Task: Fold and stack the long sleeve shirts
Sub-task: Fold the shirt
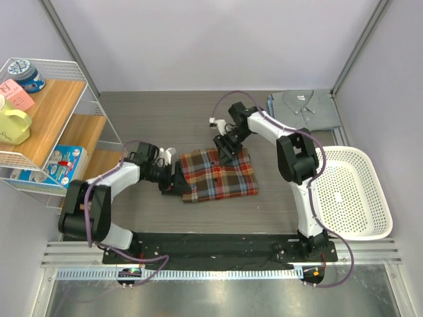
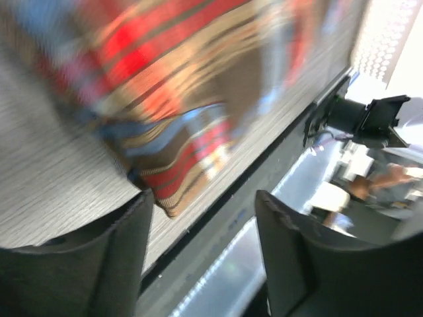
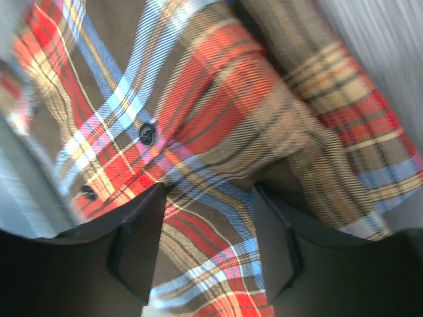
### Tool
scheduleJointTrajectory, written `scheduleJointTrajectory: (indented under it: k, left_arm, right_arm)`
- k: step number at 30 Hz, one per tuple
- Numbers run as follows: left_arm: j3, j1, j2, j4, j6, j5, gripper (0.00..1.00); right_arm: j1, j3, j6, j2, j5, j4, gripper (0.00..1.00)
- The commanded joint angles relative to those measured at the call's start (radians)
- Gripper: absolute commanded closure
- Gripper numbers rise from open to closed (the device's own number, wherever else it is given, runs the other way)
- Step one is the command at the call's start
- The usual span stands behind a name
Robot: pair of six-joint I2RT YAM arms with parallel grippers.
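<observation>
A white mesh basket point(image 1: 370, 198) stands at the right side of the grey wood-grain table point(image 1: 158, 119), near the front edge. At the left is a white wire rack point(image 1: 56, 112) with wooden shelves. Its upper shelf carries a yellow mug point(image 1: 13, 125), a pink box point(image 1: 16, 94) and a round blue tin point(image 1: 26, 74). A lower shelf holds a blue packet point(image 1: 66, 158). A metal rail point(image 1: 218, 272) runs along the near edge.

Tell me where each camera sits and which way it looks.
Top external: above and behind the robot, looking down on left arm, right arm, plaid shirt, grey-blue shirt, basket.
Left wrist: low over the table, facing the plaid shirt's corner; left gripper open in view.
Right wrist: close above the plaid cloth; right gripper open in view.
All three share the plaid shirt.
</observation>
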Motion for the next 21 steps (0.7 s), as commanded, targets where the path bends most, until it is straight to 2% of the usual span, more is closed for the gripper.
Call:
scheduleJointTrajectory:
  k: [1,3,4,5,6,8,9,12,13,15,16,17,21]
  left_arm:
    - [0.084,0.068,-0.193,-0.043,0.05,-0.066,0.32]
    - [0.09,0.148,-0.228,-0.081,0.025,-0.077,0.32]
    - [0.097,0.171,-0.225,-0.109,0.02,-0.077,0.31]
    - [0.114,0.188,-0.222,-0.134,0.019,-0.08,0.29]
    - [0.12,0.199,-0.222,-0.143,0.02,-0.081,0.28]
    - [0.122,0.199,-0.225,-0.116,0.025,-0.083,0.27]
    - [0.127,0.199,-0.224,-0.1,0.025,-0.095,0.26]
    - [0.162,0.196,-0.15,-0.051,0.072,-0.11,0.25]
    - [0.224,0.191,-0.071,-0.075,0.109,-0.106,0.26]
    - [0.298,0.158,0.011,-0.121,0.227,-0.083,0.26]
    - [0.365,0.142,0.054,-0.14,0.256,-0.081,0.27]
    - [0.389,0.128,0.119,-0.172,0.281,-0.078,0.27]
    - [0.456,0.078,0.261,-0.148,0.307,-0.029,0.28]
  right_arm:
    - [0.108,-0.008,-0.354,0.005,0.213,0.135,0.36]
    - [0.137,-0.099,-0.522,-0.047,0.143,0.162,0.32]
    - [0.147,-0.145,-0.605,-0.123,0.123,0.191,0.31]
    - [0.163,-0.246,-0.69,-0.159,0.109,0.198,0.3]
    - [0.171,-0.3,-0.868,-0.202,0.097,0.202,0.29]
    - [0.183,-0.42,-0.969,-0.295,0.117,0.248,0.27]
    - [0.182,-0.426,-0.982,-0.315,0.124,0.26,0.26]
    - [0.138,-0.339,-0.815,-0.363,0.105,0.262,0.25]
    - [0.125,-0.316,-0.689,-0.38,0.057,0.256,0.24]
    - [0.119,-0.279,-0.573,-0.429,0.058,0.238,0.23]
    - [0.119,-0.278,-0.522,-0.447,0.052,0.201,0.23]
    - [0.119,-0.296,-0.435,-0.483,0.031,0.192,0.23]
    - [0.136,-0.394,-0.292,-0.53,0.009,0.15,0.24]
